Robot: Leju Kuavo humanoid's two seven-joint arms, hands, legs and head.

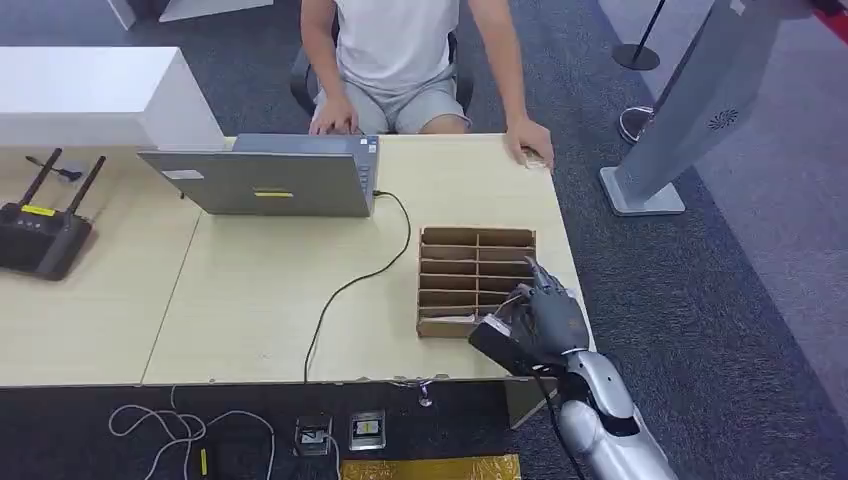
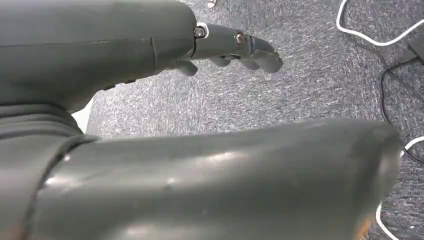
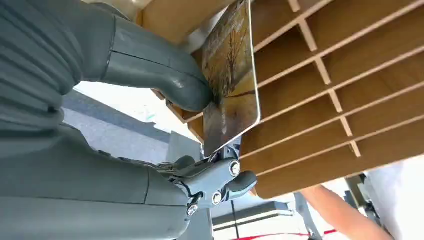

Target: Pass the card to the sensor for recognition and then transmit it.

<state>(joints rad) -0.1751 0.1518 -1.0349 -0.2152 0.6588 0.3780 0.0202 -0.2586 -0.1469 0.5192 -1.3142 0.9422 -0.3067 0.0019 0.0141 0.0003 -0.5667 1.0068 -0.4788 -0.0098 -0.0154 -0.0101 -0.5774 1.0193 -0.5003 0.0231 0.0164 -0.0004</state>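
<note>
Pinched between thumb and fingers of right hand (image 3: 200, 140), card (image 3: 232, 75) with tree picture, no readable writing, just beside cardboard divider box (image 1: 476, 278) on table (image 1: 280, 300); left hand (image 2: 235, 47) empty, fingers loosely apart.

Dark grey carpet (image 1: 760, 300) is laid across most of the floor. Two pale wood tables (image 1: 250, 300) are pushed together, with a white counter (image 1: 90, 95) set behind them. A grey floor stand (image 1: 680, 130) is parked at the right, white cables (image 1: 180, 425) are trailed underneath.
</note>
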